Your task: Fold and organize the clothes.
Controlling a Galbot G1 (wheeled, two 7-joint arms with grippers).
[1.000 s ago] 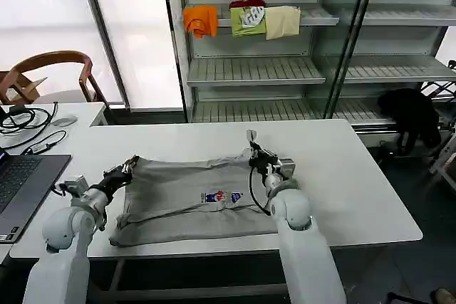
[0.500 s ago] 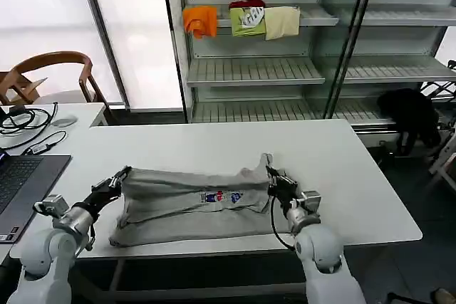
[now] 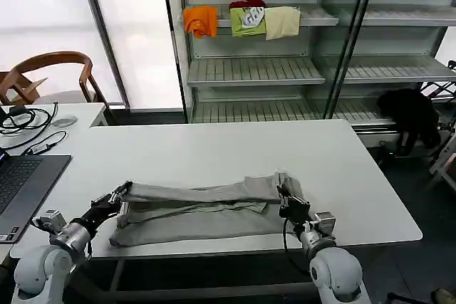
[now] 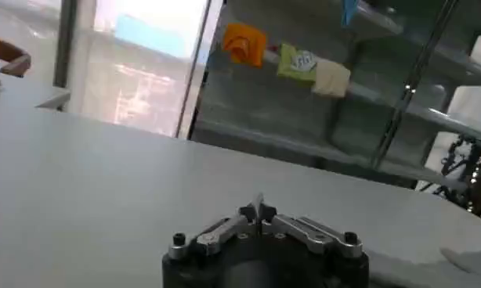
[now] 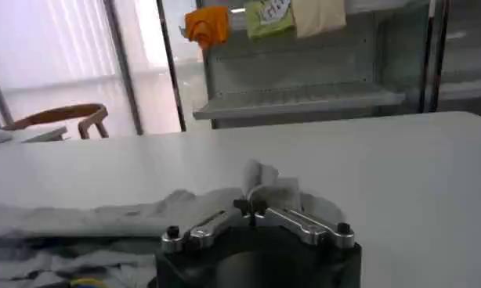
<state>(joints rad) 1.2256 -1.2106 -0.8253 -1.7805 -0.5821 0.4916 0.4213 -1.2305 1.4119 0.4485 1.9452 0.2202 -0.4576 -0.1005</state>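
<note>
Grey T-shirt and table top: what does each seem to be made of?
The grey T-shirt looks like soft matte knit fabric, probably cotton jersey: it sags and creases between the left gripper and right gripper. The table looks like smooth white laminate or painted board with a faint sheen; which one is unclear.

We see a light grey T-shirt lying rumpled in a long band across the near part of the table, its far edge folded toward six o'clock. Its ends sit at nine and three o'clock, slightly raised.
</note>
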